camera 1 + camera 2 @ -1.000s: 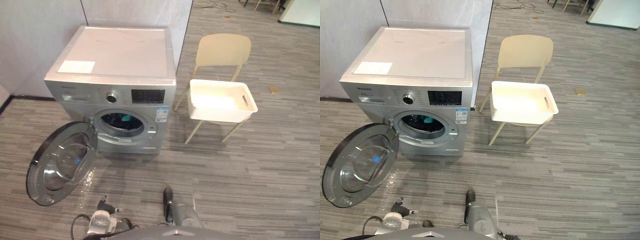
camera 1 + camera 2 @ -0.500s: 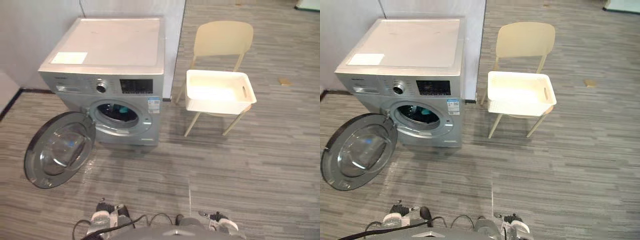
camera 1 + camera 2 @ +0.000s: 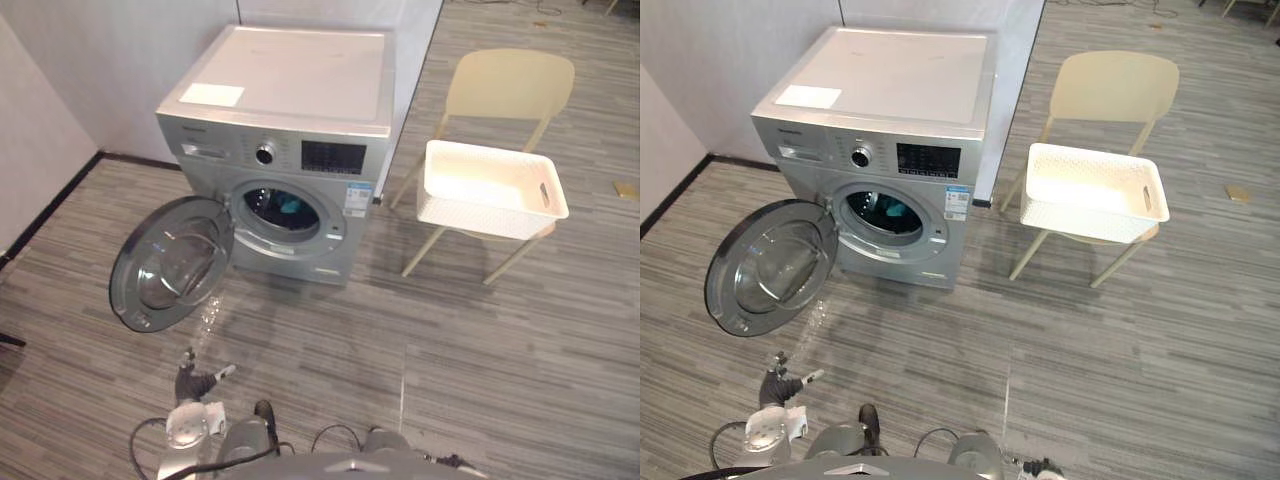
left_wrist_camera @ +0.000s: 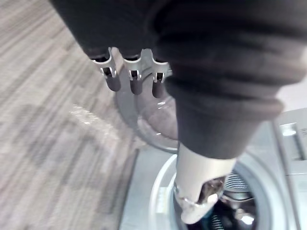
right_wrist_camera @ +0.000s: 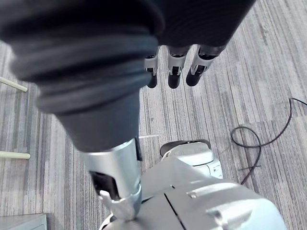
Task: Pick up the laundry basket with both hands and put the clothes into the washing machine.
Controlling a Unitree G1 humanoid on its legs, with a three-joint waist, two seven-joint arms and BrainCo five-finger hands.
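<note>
So the white laundry basket (image 3: 482, 214) is sitting on the seat of the beige chair (image 3: 510, 85), just right of the silver washing machine (image 3: 290, 80). The machine's round door (image 3: 170, 265) hangs wide open, and there's something teal (image 3: 290, 206) in the drum, probably clothes. The left hand (image 4: 136, 81) hangs low near the door with its fingers straight and loose. The right hand (image 5: 175, 72) is relaxed the same way over the floor (image 3: 500, 350).
</note>
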